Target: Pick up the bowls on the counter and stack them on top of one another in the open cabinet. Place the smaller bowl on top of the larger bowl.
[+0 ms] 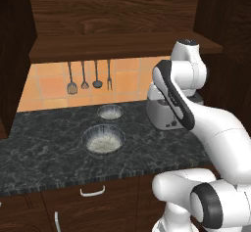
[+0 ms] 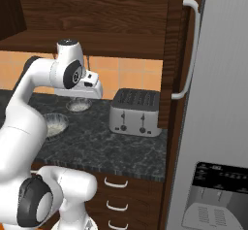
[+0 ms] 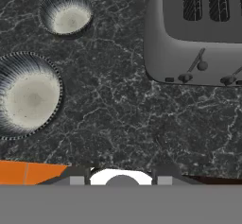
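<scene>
The open cabinet (image 1: 122, 25) of dark wood spans the wall above an orange tiled backsplash (image 1: 49, 86). Below runs the black veined counter (image 1: 44, 152). A silver toaster (image 2: 134, 111) stands toward its right. The larger bowl (image 1: 103, 139) sits upright, mouth up, near the front; the smaller bowl (image 1: 110, 111) sits just behind it, apart. Both are round, with no long axis. The gripper (image 3: 120, 179) hangs above bare counter, seemingly holding nothing; its opening is hard to tell.

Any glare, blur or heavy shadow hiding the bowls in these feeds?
Left base view: sharp, evenly lit; larger bowl and smaller bowl clear against the counter. Right base view: arm covers part of both. Hand view: crisp, no glare; bowls beside the toaster.
</scene>
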Motion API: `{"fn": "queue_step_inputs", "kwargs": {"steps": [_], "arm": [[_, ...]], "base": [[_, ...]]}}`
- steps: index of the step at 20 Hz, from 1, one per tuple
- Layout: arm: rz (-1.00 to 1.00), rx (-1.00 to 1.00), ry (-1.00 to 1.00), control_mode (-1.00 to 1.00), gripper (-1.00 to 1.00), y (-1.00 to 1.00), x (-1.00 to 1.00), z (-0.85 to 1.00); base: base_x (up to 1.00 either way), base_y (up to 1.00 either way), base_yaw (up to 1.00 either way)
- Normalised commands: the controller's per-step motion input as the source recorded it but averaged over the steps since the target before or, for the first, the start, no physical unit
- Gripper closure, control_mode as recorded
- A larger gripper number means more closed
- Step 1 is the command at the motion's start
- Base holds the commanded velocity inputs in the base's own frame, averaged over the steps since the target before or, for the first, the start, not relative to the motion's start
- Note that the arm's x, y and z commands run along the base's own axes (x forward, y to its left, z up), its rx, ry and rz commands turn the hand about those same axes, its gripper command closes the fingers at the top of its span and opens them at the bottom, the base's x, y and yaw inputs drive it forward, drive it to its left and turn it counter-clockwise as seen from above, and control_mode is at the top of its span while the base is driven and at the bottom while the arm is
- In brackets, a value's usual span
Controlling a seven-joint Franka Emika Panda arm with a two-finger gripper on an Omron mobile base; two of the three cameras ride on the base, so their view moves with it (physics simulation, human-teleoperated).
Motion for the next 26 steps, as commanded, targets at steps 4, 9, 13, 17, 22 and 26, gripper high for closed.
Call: {"fn": "queue_step_inputs", "kwargs": {"steps": [4,9,13,17,22,26], "arm": [[0.0,0.0,0.0,-1.0,-1.0,0.03,-0.11,0.0],[0.0,0.04,0.0,-1.0,-1.0,0.2,-0.32,0.0],[-0.05,0.1,0.0,-1.0,-1.0,0.6,-0.26,-0.17],[-0.11,0.0,0.0,-1.0,-1.0,0.66,0.03,-0.17],[-0.02,0.0,0.0,-1.0,-1.0,0.47,0.42,-0.3],[0.0,0.0,0.0,-1.0,-1.0,0.07,0.52,-0.23]], "base": [[0.0,0.0,0.0],[0.0,0.0,0.0],[0.0,0.0,0.0],[0.0,0.0,0.0],[0.0,0.0,0.0],[0.0,0.0,0.0]]}}
